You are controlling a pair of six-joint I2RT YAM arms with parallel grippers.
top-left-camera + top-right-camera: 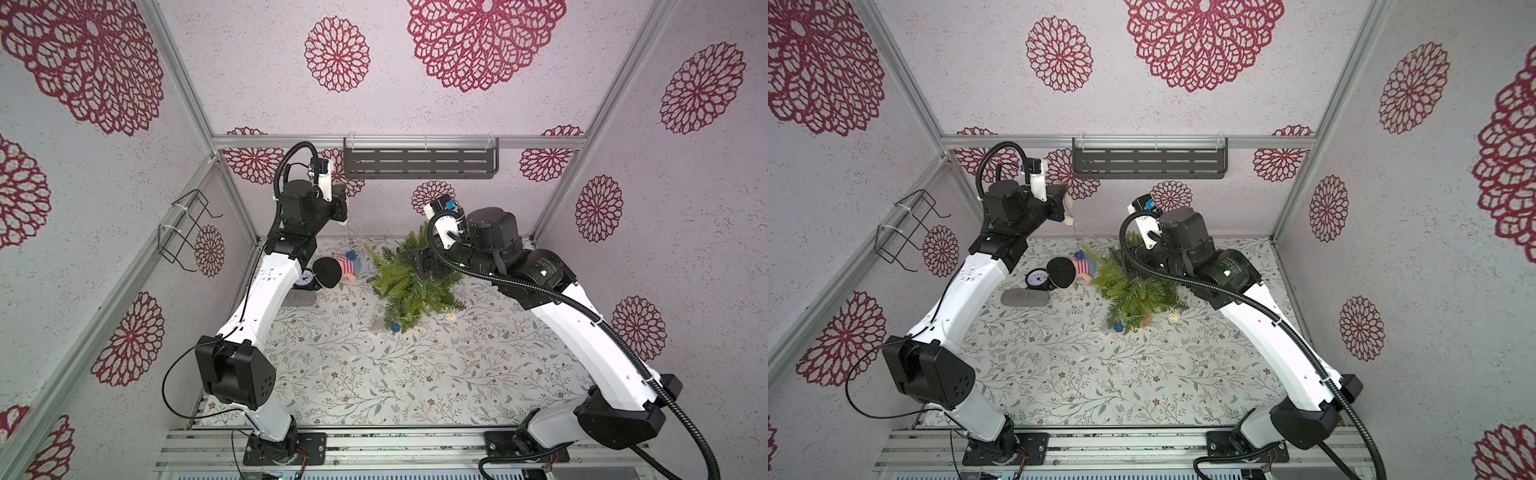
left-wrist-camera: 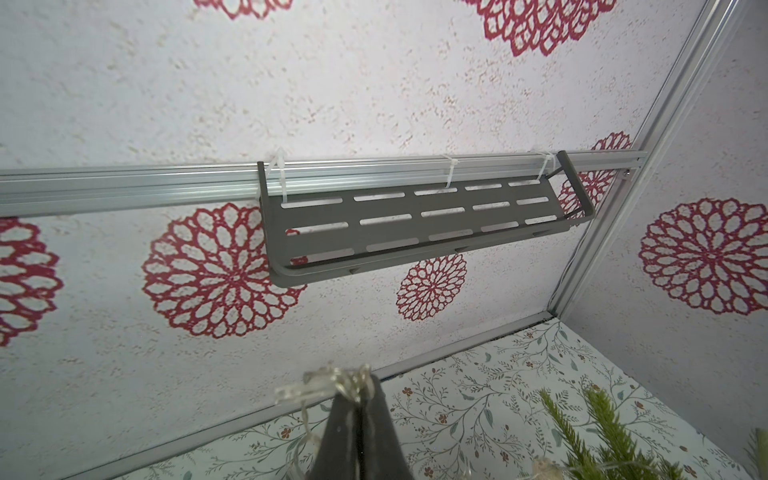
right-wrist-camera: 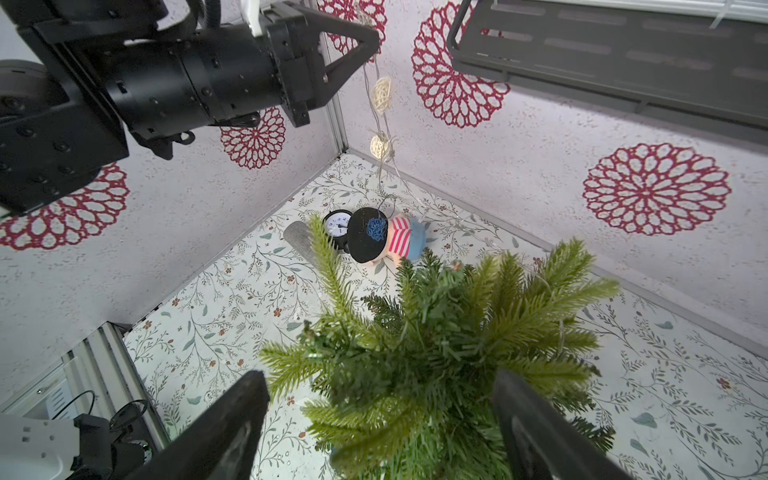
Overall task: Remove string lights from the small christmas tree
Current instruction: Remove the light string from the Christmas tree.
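The left gripper [image 2: 357, 386], raised near the back wall, is clamped on the string lights [image 3: 381, 93] trailing down toward the tree [image 1: 409, 282], whose top sits between the right gripper's [image 3: 380, 419] spread jaws.

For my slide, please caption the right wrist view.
Open right hand straddles the bushy green fir tree; shut left hand lifts pale-wire ball lights.

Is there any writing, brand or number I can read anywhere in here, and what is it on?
None can be read.
Small clock: its dial has dark marks, too small to read.
Right arm: faint print beside a green light, too blurred to read.
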